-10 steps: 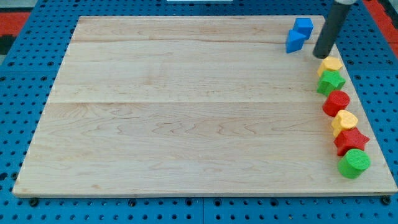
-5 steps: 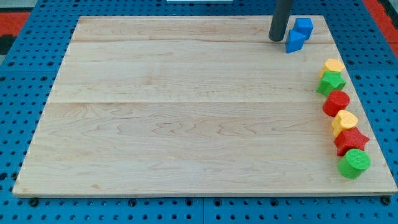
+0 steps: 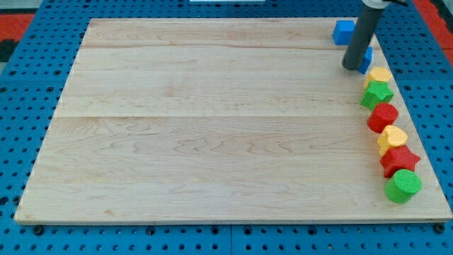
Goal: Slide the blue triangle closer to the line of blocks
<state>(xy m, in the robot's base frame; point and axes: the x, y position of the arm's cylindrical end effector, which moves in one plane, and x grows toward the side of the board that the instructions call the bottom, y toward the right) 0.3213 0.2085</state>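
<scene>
Since the earlier frame the rod has swung from the left of the blue triangle (image 3: 367,59) to stand over it, and the triangle has slid right and nearer, now just above the top yellow block (image 3: 380,74) of the line. Only a sliver of the blue triangle shows at the rod's right edge, its shape hidden. The blue cube (image 3: 344,31) sits apart at the far edge of the wooden board (image 3: 212,120). The rod points straight down, its tip (image 3: 351,68) touching the triangle's left side. The arm carries no gripper to open or close. Below run the green star (image 3: 376,93), red block (image 3: 383,117), second yellow block (image 3: 392,138), red star (image 3: 400,160) and green cylinder (image 3: 403,186).
</scene>
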